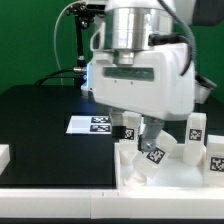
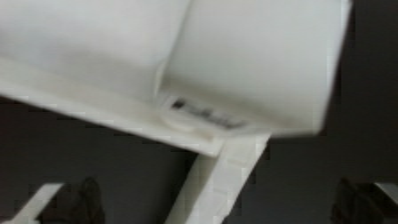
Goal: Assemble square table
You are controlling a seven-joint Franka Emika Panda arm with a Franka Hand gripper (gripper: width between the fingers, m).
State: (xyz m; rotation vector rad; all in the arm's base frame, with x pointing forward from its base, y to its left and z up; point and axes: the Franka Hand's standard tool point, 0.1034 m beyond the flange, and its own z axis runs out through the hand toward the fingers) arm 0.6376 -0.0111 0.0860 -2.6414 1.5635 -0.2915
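The white square table top [image 1: 175, 172] with its raised rim lies at the exterior view's lower right. My gripper [image 1: 142, 138] hangs over its near-left corner, just above a tilted white leg [image 1: 155, 153] with a tag that stands on the top. Other tagged legs stand behind it: one [image 1: 128, 126] next to my fingers and one [image 1: 197, 128] toward the right. In the wrist view the table top [image 2: 107, 50] fills the upper left, and a close white leg the upper middle. My gripper [image 2: 217, 205] is open, with its dark fingertips [image 2: 63, 205] far apart. A white bar [image 2: 222, 175] runs between them untouched.
The marker board [image 1: 88, 124] lies flat on the black table behind my arm. Another white tagged part [image 1: 216, 152] stands at the right edge. A white block [image 1: 4, 155] sits at the left edge. A green wall is behind.
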